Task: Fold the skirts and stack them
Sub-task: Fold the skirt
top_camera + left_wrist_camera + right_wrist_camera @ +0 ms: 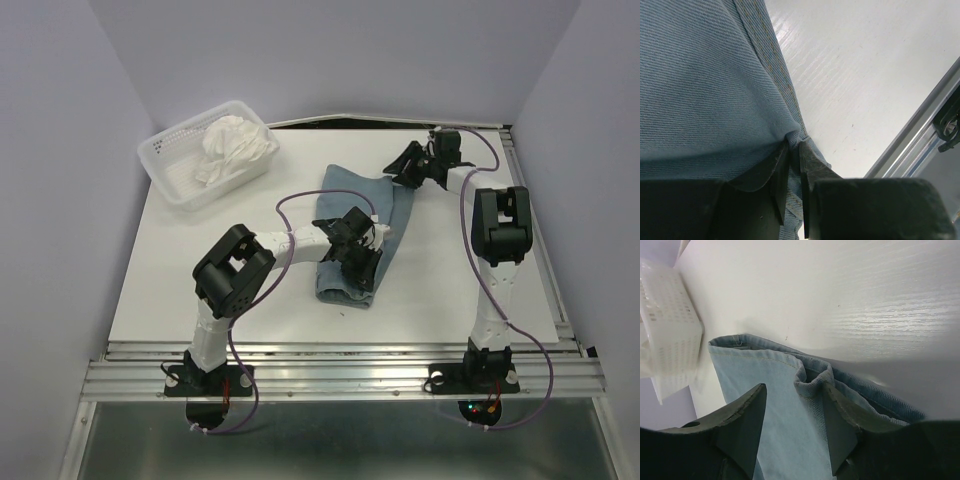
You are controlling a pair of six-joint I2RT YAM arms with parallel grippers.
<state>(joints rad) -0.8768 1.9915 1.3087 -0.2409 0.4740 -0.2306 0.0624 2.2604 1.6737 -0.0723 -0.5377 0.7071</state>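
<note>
- Tools: left tool (794, 146) was drawn narrow, pinching the stitched edge of the blue-grey skirt (350, 200). Right tool (794, 387) stood wide, a puckered fold of the same skirt's hem loose between its fingers and not clamped.
- Far left of the desk (290, 310): white mesh basket (175, 185) with the white skirt (235, 145) heaped inside, unfolded.
- Left arm (290, 240): elbow bunched high near its base, forearm reaching right and forward, wrist tipped down over the near half of the blue-grey skirt.
- Centre: blue-grey skirt lay flat on the desk as a long narrow strip running far to near. The right wrist view showed doubled layers at its far end, so it looked part-folded.
- Right arm (495, 260): upright from its base, elbow high, forearm stretched toward the far edge and leftward, tool down at the skirt's far right corner.
- Step, as judged: folding the first skirt; nothing was stacked yet.
- Next move, as judged: the right tool would need to close on that hem fold, low enough to take both layers. Both tools could then lift together and keep the edges aligned, laying one end over the other. The thin white skirt would remain to fetch from the basket.
</note>
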